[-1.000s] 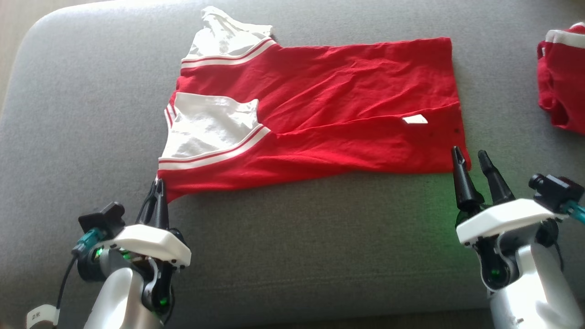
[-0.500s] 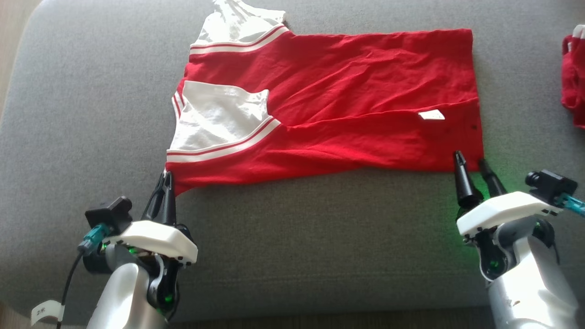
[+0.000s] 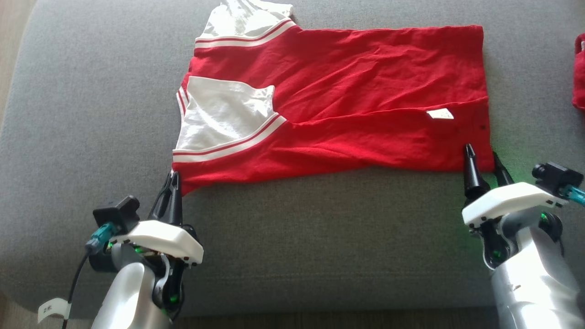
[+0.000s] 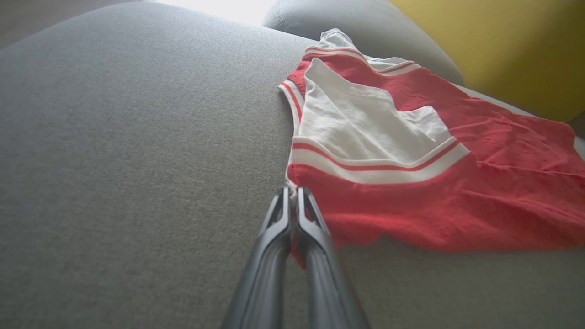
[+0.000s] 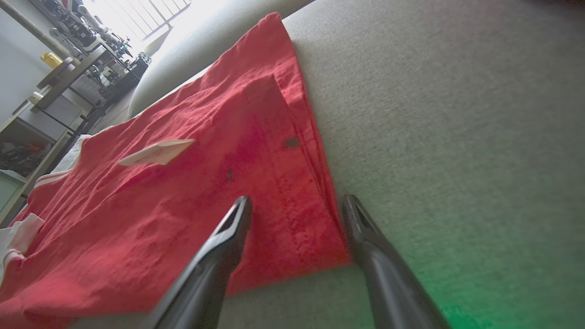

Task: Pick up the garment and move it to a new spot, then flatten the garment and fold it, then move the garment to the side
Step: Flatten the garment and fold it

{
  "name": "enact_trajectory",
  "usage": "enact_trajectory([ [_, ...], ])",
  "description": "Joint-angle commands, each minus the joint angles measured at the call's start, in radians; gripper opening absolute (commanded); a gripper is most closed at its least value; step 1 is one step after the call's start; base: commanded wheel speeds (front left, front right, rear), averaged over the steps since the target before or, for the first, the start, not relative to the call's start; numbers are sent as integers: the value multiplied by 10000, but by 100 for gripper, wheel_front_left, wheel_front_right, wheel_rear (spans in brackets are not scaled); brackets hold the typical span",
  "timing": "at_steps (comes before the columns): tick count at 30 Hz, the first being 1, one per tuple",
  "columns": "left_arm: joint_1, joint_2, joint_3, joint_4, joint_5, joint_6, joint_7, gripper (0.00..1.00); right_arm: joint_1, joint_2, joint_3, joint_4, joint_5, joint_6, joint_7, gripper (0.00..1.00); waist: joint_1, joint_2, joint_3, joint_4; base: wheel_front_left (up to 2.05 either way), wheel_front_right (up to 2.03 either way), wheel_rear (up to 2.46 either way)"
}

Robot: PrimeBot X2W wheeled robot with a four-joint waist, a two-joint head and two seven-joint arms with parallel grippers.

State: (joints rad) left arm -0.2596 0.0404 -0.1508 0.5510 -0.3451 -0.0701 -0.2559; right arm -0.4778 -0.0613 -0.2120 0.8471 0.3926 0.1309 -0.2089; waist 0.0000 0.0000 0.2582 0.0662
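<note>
The red garment lies spread on the grey cushion, seemingly flattened with one long side folded in. The left claw is clamped on its near-left corner, while the right claw gapes wide astride the near-right hem corner, gripping nothing. More folding and the move aside likely remain.

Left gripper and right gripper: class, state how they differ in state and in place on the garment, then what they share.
The left gripper is shut, pinching a near corner of the garment; the right gripper is open, gripping nothing. The left gripper is at the white-sleeved end; the right gripper straddles the near corner of the plain red end. Both meet the garment's near edge, low over the grey cushion.
</note>
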Motion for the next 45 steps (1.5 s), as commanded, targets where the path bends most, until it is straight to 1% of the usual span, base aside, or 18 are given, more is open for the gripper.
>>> enact_trajectory([
  [1,-301,113,254,-232,-69,49,-59,0,-174,110,459,-24,122,-2,41,100,0,0,-17,-4,0,0,0],
  [4,-297,111,227,-192,-93,60,-59,0,-228,110,1047,136,537,-2,202,100,0,0,-56,-21,0,0,0],
  [5,-304,110,219,-183,-101,63,-59,0,-236,110,1169,167,661,-2,218,65,0,0,-65,-28,0,0,0],
  [6,-316,110,209,-177,-108,66,-59,0,-243,110,1260,190,735,-2,215,10,0,0,-70,-32,0,0,0],
  [7,-331,109,200,-174,-116,68,-59,0,-252,110,1315,209,779,-2,204,0,0,0,-71,-33,0,0,0],
  [10,-387,108,184,-175,-145,78,-59,0,-299,110,1283,243,755,-2,123,0,0,0,-55,-28,0,0,0],
  [17,-389,129,256,-127,-175,95,-59,0,-317,110,851,201,401,-2,-13,0,0,0,-135,-50,0,0,0],
  [23,-215,282,270,37,-125,64,-59,0,34,110,661,67,-308,-2,199,0,0,0,-551,-143,0,0,0],
  [30,228,568,216,221,-139,-2,4,0,835,110,363,-331,-941,-2,990,0,0,0,-1192,-363,0,0,0],
  [35,623,737,86,93,-126,-46,283,0,1383,110,464,-711,-957,-2,1614,0,0,0,-1477,-506,0,0,0],
  [40,1401,949,-157,-261,-19,-19,728,0,2096,110,715,-1470,-832,-2,2304,0,0,0,-1728,-690,0,0,0],
  [45,2373,1074,-362,-1044,1,65,1219,0,2839,110,735,-2354,-661,-2,2916,0,0,0,-1942,-773,0,0,0],
])
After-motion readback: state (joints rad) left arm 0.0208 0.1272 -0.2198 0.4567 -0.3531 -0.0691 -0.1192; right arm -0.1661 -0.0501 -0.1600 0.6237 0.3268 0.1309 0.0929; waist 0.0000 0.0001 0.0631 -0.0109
